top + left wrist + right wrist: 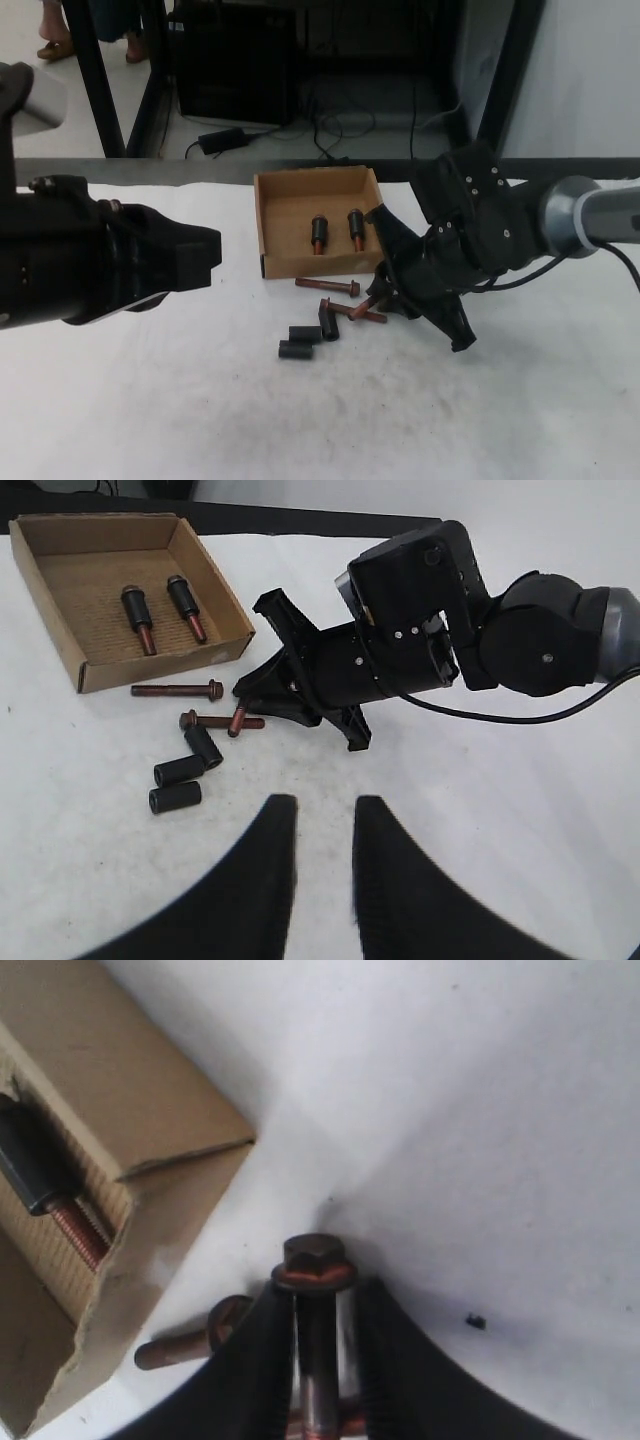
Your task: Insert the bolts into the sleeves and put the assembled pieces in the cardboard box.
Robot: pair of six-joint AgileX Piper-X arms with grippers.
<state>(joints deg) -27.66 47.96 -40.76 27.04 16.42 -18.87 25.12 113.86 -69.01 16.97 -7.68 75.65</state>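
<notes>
The cardboard box (310,265) sits at the bench's far middle and holds two assembled pieces (319,233) (355,228). In front of it lie two loose copper bolts (328,285) (355,312) and three black sleeves (328,322) (305,334) (295,350). My right gripper (318,1305) is down at the bolts beside the box's near right corner, shut on a third bolt (315,1260) just below its hex head. This held bolt (238,718) stands tilted over a lying one. My left gripper (323,805) hangs mostly closed above the bench, nearer than the sleeves, with nothing between its fingers.
White cloth covers the bench (200,420), with wide bare room in front and to both sides. The right arm's body (420,640) stretches across the right of the parts. The bench's far edge (130,170) runs just behind the box.
</notes>
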